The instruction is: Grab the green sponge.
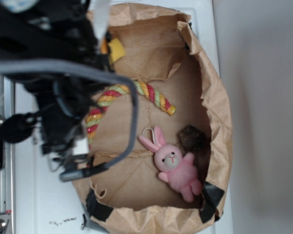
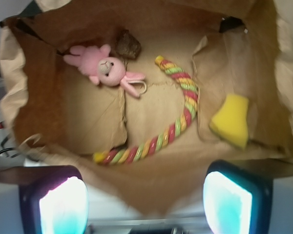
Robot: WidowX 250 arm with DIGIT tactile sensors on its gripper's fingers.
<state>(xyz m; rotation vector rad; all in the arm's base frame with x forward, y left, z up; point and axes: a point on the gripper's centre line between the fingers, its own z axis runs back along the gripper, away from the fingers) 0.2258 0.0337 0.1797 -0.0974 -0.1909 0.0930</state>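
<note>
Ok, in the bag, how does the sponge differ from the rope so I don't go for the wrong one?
The sponge is one plain yellow wedge-like block; the rope is twisted in red, yellow and green stripes. The sponge is short and compact; the rope is long, thin and curved in an arc. In the wrist view the sponge sits right of the rope, apart from it. Both lie on the floor of the paper bag, untouched by the gripper.

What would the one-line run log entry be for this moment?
phase: approach | gripper: open, empty, above bag | green sponge: on bag floor, untouched, beside striped rope | pink bunny: far side
</note>
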